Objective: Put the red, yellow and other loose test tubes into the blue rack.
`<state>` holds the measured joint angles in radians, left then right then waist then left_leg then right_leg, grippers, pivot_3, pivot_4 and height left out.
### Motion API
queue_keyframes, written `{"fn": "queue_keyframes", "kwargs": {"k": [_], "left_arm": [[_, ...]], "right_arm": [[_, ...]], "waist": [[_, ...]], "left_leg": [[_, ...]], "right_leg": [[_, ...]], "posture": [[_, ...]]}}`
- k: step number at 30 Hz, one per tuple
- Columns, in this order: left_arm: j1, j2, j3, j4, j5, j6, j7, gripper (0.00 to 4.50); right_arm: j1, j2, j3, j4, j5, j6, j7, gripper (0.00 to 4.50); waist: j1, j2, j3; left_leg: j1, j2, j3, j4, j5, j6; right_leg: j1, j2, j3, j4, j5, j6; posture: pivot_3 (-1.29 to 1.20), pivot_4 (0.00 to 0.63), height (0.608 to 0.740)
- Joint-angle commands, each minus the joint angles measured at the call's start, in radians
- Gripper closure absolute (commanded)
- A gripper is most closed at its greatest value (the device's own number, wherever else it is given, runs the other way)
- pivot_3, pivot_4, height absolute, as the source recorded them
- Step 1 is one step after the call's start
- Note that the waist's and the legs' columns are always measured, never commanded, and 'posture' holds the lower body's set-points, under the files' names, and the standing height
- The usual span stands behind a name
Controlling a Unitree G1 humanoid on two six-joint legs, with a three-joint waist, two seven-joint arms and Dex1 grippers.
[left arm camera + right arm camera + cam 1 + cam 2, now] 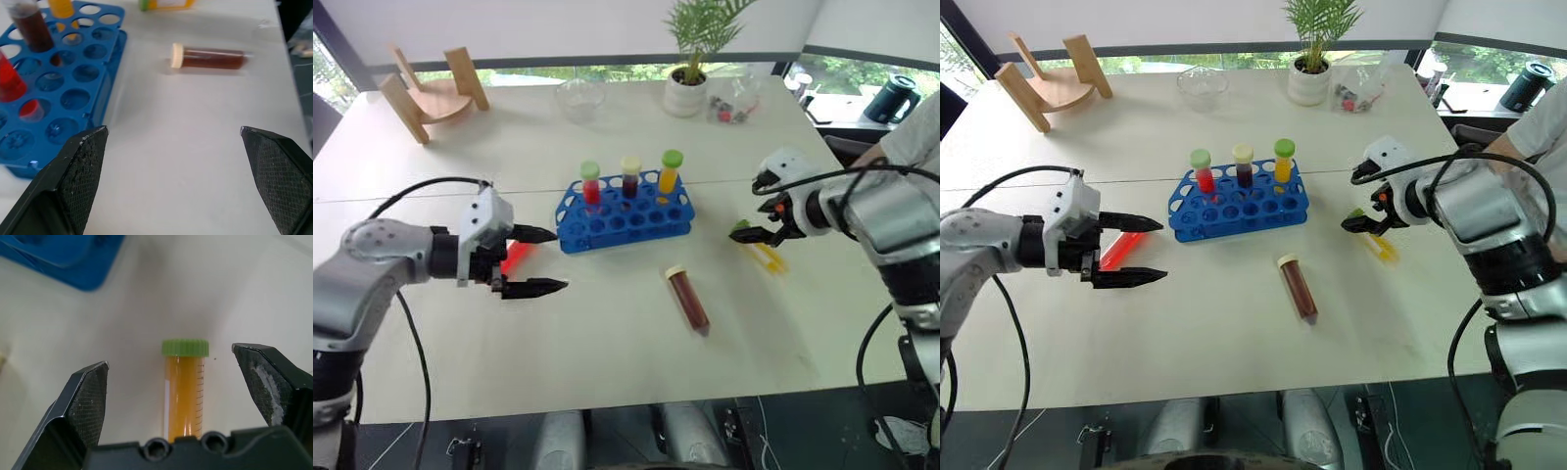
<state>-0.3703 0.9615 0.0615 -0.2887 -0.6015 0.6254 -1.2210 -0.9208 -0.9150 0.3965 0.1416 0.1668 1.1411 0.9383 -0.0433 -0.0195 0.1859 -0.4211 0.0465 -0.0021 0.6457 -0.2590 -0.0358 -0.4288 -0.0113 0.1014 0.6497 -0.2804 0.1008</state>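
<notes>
Surface (607, 352): pale, wide, carries everything.

Wooden stand (429, 90) at far left corner, potted plant (690, 69) and clear glass bowl (579, 98) along the far edge.

Blue rack (625, 217) sits mid-surface, three tubes upright in its back row: red with green cap (591, 182), dark brown with pale cap (630, 176), orange-yellow with green cap (670, 171). Other holes open.

Left hand (536, 260): left of the rack, above the surface, fingers spread wide, nothing between them. Pointing toward the rack side.

Right hand (751, 210): right of the rack, fingers spread, holding nothing. In the right wrist view the yellow tube (185, 382) lies on the surface directly between the two fingers, not touched.

Loose tubes, all lying flat:
- brown tube (687, 298), pale cap, in front of the rack toward its right end, apart from both hands.
- red tube (1120, 250), left of the rack, partly hidden behind the left hand.
- yellow tube, green cap, under the right hand.
</notes>
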Motion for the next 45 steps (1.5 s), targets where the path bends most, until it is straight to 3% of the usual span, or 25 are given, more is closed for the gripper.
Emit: {"fn": "queue_keyframes", "kwargs": {"k": [1,5,10,12,13,15,20,25,28,30,34,38,45], "left_arm": [[-0.038,0.012,-0.007,0.02,0.002,-0.018,-0.036,0.05],[-0.062,0.004,-0.01,0.021,0.007,-0.024,-0.034,0.05],[-0.069,0.006,0.005,0.017,0.003,-0.019,-0.022,0.0],[-0.068,0.01,0.011,0.019,0.005,-0.022,-0.018,0.0],[-0.065,0.014,0.015,0.018,0.007,-0.022,-0.016,0.0],[-0.061,0.015,0.023,0.018,0.005,-0.021,-0.009,0.0],[-0.038,0.013,0.066,0.008,-0.008,-0.003,0.031,0.0],[-0.03,-0.005,0.084,-0.01,-0.021,0.019,0.083,0.0],[-0.039,-0.017,0.082,-0.019,-0.031,0.036,0.106,0.0],[-0.05,-0.018,0.078,-0.017,-0.035,0.04,0.114,0.0],[-0.078,-0.023,0.066,-0.004,-0.033,0.046,0.121,0.0],[-0.1,-0.025,0.054,0.002,-0.029,0.048,0.12,0.0],[-0.106,-0.026,0.05,0.003,-0.028,0.051,0.124,0.0]], "right_arm": [[-0.068,0.005,0.071,0.14,-0.056,-0.065,0.076,0.0],[-0.111,0.046,0.143,0.297,-0.116,-0.15,0.147,0.0],[-0.153,0.094,0.165,0.425,-0.175,-0.232,0.212,2.4],[-0.174,0.115,0.15,0.453,-0.182,-0.231,0.228,3.55],[-0.18,0.119,0.132,0.452,-0.182,-0.238,0.229,3.71],[-0.192,0.127,0.09,0.446,-0.176,-0.237,0.218,3.71],[-0.156,0.182,-0.238,0.222,-0.033,-0.199,0.061,3.71],[0.031,0.433,-0.655,-0.136,0.189,-0.272,-0.193,3.71],[0.182,0.639,-0.76,-0.302,0.299,-0.452,-0.272,3.71],[0.235,0.734,-0.78,-0.327,0.343,-0.535,-0.309,3.71],[0.331,0.793,-0.693,-0.235,0.273,-0.75,-0.296,3.71],[0.374,0.811,-0.632,-0.081,0.211,-0.963,-0.27,3.71],[0.343,0.815,-0.586,0.1,0.173,-1.168,-0.277,3.71]], "waist": [[0.0,0.0,0.0],[-0.002,0.0,0.0],[-0.005,0.0,0.0],[-0.005,0.0,0.0],[-0.006,0.0,0.0],[-0.005,0.001,0.0],[-0.004,0.003,0.002],[0.001,0.001,0.001],[0.002,0.001,0.001],[-0.002,0.002,0.001],[-0.002,0.002,0.001],[-0.005,0.002,0.001],[-0.024,0.002,0.001]], "left_leg": [[-0.002,0.0,0.0,0.0,0.0,0.0],[-0.006,0.0,-0.001,0.002,0.0,0.0],[-0.004,0.0,-0.001,0.003,0.0,0.0],[-0.004,0.0,-0.001,0.004,0.0,0.0],[-0.004,0.0,-0.001,0.004,0.0,0.0],[-0.004,0.0,-0.001,0.004,0.001,-0.001],[-0.004,0.0,0.0,0.004,0.001,-0.001],[-0.004,0.0,-0.004,0.004,0.001,-0.002],[-0.004,0.0,-0.005,0.005,0.002,-0.002],[-0.004,0.0,-0.005,0.006,0.002,-0.003],[-0.003,-0.001,-0.004,0.006,0.004,-0.007],[0.004,-0.001,-0.004,0.005,0.004,-0.007],[0.005,0.0,-0.004,0.004,0.004,-0.007]], "right_leg": [[-0.002,0.0,0.0,0.0,0.0,0.0],[-0.005,0.0,-0.001,0.002,0.0,0.001],[-0.005,0.001,-0.001,0.005,0.001,0.001],[-0.005,0.001,-0.001,0.006,0.001,0.001],[-0.005,0.001,-0.001,0.007,0.001,0.001],[-0.005,0.001,-0.001,0.007,0.001,0.001],[-0.007,0.001,0.0,0.012,0.0,0.001],[-0.007,0.002,-0.002,0.014,0.0,0.0],[-0.005,0.001,-0.003,0.013,0.0,0.0],[-0.004,0.001,-0.003,0.014,0.0,0.001],[-0.004,0.001,-0.002,0.016,0.001,0.002],[0.001,0.001,-0.002,0.016,0.001,0.001],[0.001,0.001,-0.002,0.016,0.001,0.001]], "posture": [[0.0,0.15,0.74],[0.0,0.15,0.74],[0.0,0.15,0.74],[0.0,0.15,0.74],[0.0,0.15,0.74],[0.0,0.15,0.74],[0.0,0.15,0.74],[0.0,0.15,0.74],[0.0,0.15,0.74],[0.0,0.15,0.74],[0.0,0.15,0.74],[0.0,0.15,0.74],[0.0,0.15,0.74]]}}
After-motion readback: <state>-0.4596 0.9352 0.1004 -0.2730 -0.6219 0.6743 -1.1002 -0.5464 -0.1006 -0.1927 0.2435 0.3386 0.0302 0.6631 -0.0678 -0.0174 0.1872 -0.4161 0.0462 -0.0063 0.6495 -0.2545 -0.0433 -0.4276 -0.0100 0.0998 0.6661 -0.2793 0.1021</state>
